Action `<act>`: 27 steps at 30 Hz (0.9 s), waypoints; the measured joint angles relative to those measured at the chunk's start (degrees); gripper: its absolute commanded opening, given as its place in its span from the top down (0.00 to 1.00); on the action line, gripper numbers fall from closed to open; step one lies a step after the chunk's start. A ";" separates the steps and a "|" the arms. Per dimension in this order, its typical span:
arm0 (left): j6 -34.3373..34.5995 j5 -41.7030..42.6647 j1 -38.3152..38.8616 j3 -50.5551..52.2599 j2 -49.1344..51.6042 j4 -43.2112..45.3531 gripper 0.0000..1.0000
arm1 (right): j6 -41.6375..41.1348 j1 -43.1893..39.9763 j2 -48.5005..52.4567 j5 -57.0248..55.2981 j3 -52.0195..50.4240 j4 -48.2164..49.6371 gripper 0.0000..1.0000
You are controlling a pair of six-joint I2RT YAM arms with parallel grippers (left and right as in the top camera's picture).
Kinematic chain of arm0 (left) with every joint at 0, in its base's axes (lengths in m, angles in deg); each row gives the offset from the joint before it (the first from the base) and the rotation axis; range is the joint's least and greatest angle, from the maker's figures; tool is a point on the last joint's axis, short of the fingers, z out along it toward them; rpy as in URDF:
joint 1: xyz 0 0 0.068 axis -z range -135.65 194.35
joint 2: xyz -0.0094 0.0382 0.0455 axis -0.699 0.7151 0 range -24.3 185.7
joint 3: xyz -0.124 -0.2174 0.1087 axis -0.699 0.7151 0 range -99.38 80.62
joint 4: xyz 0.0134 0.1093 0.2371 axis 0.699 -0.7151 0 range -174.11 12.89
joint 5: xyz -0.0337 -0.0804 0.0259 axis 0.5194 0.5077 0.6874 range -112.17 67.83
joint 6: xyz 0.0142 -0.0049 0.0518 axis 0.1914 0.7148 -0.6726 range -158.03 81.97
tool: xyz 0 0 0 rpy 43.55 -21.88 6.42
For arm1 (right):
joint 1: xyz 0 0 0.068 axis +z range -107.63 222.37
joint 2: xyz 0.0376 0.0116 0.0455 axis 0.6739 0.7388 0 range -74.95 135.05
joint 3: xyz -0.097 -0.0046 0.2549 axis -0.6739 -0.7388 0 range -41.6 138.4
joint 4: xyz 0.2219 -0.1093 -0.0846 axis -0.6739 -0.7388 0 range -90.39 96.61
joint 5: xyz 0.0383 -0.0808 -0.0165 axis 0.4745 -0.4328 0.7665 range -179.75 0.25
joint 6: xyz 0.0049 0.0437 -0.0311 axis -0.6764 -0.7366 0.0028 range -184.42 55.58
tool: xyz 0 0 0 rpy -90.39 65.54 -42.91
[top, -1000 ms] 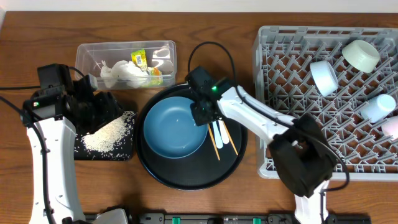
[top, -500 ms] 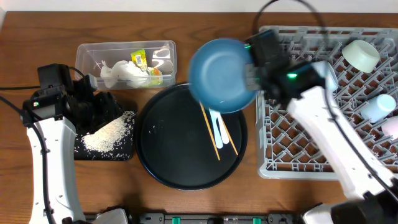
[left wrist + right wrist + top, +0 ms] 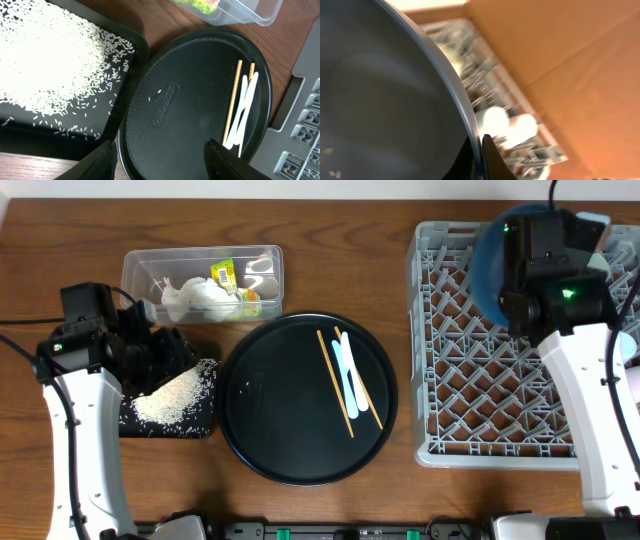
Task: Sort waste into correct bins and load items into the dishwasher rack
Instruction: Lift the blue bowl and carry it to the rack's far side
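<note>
Hovering well left of the dishwasher rack (image 3: 450, 410), my left tool (image 3: 160, 162) stands open and empty over the rice tray (image 3: 131, 95) (idle, I judge). My right tool (image 3: 479, 150) pinches the blue bowl (image 3: 488, 260) by its rim, tilted above the rack's far side, probably for standing it on edge.

The blue bowl (image 3: 487, 272) hangs over the grey dishwasher rack (image 3: 470, 390); 2 chopsticks (image 3: 335, 385) lie beside 2 white utensils (image 3: 349, 375); rice (image 3: 170, 395) covers the shallow black tray (image 3: 205, 423).
</note>
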 measured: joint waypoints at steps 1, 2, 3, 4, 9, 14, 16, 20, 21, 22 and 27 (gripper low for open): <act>0.00 0.02 0.00 0.00 0.00 -0.02 0.43 | 0.33 0.00 0.22 -2.08 0.00 0.87 0.99; 0.00 0.02 0.00 0.00 0.00 0.00 0.43 | 0.74 0.02 0.52 -4.42 0.00 1.79 0.99; 0.00 0.02 0.00 0.00 0.00 -0.02 0.42 | 1.01 0.02 0.94 -6.32 0.00 2.47 0.99; 0.00 0.02 0.00 0.00 0.00 -0.04 0.42 | 1.36 0.02 1.38 -8.20 0.00 3.10 0.99; -0.02 0.02 0.00 0.00 0.00 0.00 0.43 | 3.80 0.00 5.05 -15.28 0.00 5.35 0.99; -0.02 0.02 0.00 0.00 0.00 -0.02 0.43 | 4.87 0.02 10.12 -19.65 0.00 6.21 0.99; 0.00 0.02 0.00 0.00 0.00 0.00 0.43 | 5.11 0.02 12.41 -20.81 0.00 6.51 0.99; 0.00 0.00 0.00 0.00 0.00 0.00 0.43 | 5.09 0.33 14.99 -22.43 0.00 7.02 0.99; -0.02 0.02 0.00 0.00 0.00 -0.02 0.43 | 5.09 0.48 15.23 -22.64 0.00 7.06 0.99; -0.02 0.02 0.00 0.00 0.00 -0.02 0.43 | 5.09 0.87 15.45 -22.82 0.00 7.06 0.99; 0.00 0.02 0.00 0.00 0.00 -0.02 0.43 | 5.09 2.82 16.04 -23.43 0.09 7.10 0.99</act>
